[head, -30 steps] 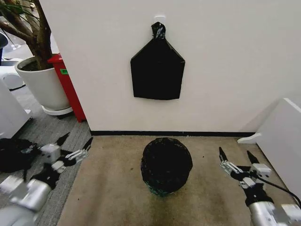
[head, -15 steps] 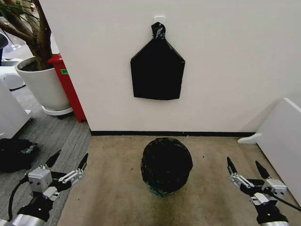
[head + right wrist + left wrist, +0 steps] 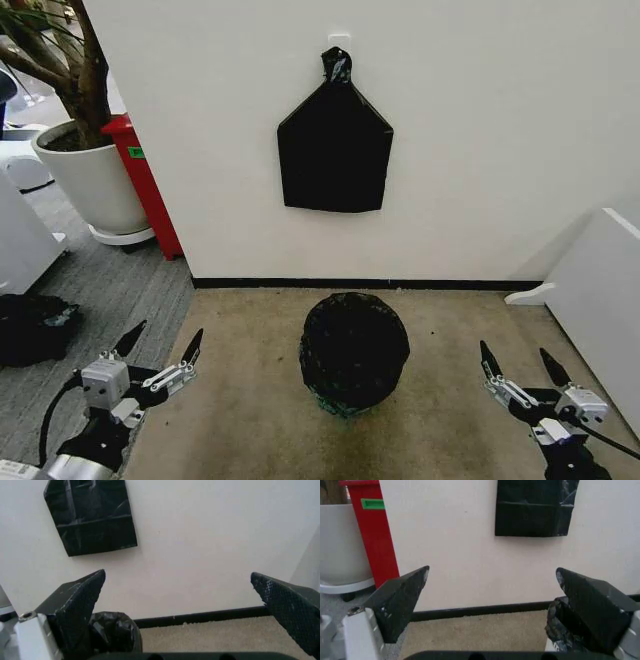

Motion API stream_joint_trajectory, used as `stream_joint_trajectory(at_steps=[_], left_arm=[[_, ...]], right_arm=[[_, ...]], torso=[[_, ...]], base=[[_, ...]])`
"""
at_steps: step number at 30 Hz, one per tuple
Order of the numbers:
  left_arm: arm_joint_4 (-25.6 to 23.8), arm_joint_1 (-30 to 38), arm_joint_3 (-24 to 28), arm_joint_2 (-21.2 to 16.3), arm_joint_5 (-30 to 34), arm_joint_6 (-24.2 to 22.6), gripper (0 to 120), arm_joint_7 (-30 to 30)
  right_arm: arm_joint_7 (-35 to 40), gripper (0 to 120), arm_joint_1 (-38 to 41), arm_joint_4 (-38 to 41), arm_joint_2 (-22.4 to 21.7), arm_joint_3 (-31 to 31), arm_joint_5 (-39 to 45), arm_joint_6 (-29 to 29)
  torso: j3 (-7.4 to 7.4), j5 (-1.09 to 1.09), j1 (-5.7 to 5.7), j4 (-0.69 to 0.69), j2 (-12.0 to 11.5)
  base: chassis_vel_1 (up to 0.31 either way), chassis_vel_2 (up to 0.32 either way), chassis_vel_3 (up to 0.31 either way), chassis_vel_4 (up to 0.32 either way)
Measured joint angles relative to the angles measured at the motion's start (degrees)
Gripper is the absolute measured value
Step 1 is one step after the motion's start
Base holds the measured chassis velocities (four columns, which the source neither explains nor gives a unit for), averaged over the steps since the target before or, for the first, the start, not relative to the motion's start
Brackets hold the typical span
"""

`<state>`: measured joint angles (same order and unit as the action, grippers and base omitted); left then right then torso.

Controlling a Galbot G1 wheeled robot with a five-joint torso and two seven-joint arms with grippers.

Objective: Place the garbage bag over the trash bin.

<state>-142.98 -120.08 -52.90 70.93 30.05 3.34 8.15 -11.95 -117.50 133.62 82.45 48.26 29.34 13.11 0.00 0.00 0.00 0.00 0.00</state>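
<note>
left claw (image 3: pixel 163 347) spread, low | carpet (image 3: pixel 250 410) | white wall (image 3: pixel 480 150)

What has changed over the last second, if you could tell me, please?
Both arms drew back from the bin toward the robot. The left end effector moved back on the left, then edged slightly inward; the right end effector sank toward the lower right. Both stayed open and took hold of nothing. The bag stayed draped over the bin, and the bundle on the wall hung unchanged.
</note>
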Motion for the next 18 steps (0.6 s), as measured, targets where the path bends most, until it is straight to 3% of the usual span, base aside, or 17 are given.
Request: stream_joint_trajectory(at_steps=[18], left_arm=[[0.14,0.1,0.04,-0.1,0.12,0.02,100,-0.12]], right_arm=[[0.17,100,0.08,0.06,-0.05,-0.07,-0.03,-0.16]], torso=[[0.0,-0.01,0.0,0.0,0.0]], base=[[0.0,0.0,0.0,0.0]])
